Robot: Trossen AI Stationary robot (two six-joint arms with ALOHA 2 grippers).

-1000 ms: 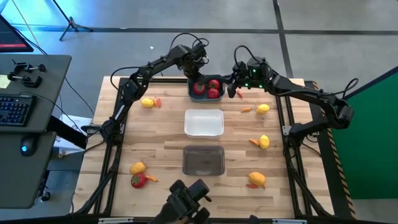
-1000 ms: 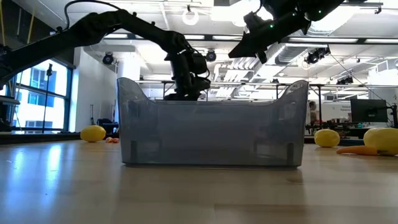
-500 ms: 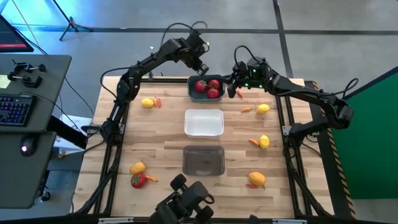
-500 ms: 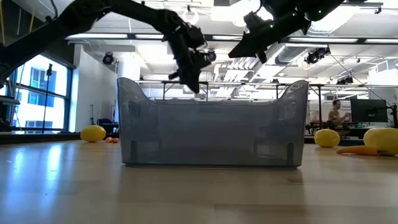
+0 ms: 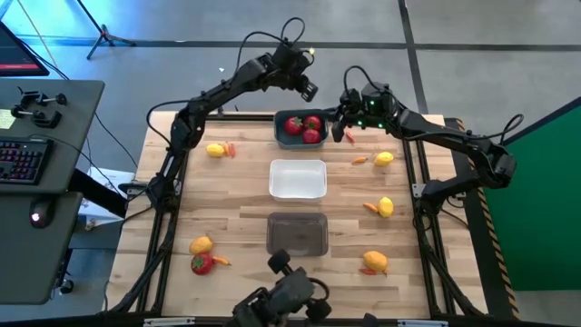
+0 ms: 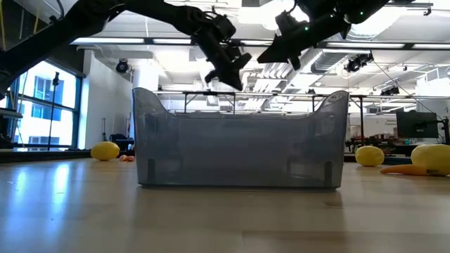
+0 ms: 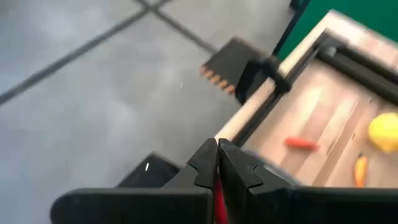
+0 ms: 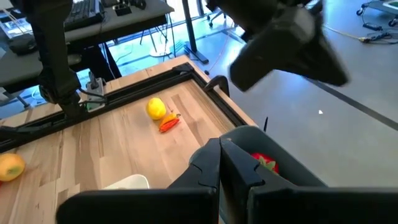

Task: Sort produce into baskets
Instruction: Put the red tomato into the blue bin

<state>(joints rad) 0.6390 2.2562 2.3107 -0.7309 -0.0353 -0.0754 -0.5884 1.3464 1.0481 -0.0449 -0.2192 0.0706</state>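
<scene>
- The dark blue-grey basket [image 5: 302, 128] sits at the far middle of the table and holds three red tomatoes [image 5: 303, 128]. The white basket [image 5: 298, 179] lies nearer, with nothing visible in it; the translucent grey basket [image 5: 297, 233] is nearest.
- Loose produce is scattered on the table [image 5: 236, 204]: a lemon [image 5: 214, 150] with chili peppers beside it at far left; a lemon and a tomato [image 5: 202, 263] at near left; three lemons with chili peppers down the right side, one of them [image 5: 386, 207] near mid-table.
- Left gripper [image 5: 307, 88]: raised beyond the table's far edge, above and behind the blue-grey basket. In its wrist view its fingers [image 7: 205, 163] are pressed together, with a thin red sliver between them that I cannot identify.
- Right gripper [image 5: 341, 127]: just beside the blue-grey basket's right end. Its wrist view shows its fingers [image 8: 208, 158] closed; no item is seen held.
- Risk, as judged: the two grippers are close over the same basket; a simultaneous move could bring them into contact or knock the basket. Chili peppers lying against lemons may be picked up together and mis-sorted.
- View differences: the high view alone shows all three tomatoes in the basket and the full spread of produce. The low view is filled by the translucent basket [image 6: 239, 140], hiding the other two, but shows both grippers well above rim height. The right wrist view shows one tomato [image 8: 264, 163] in the basket.
</scene>
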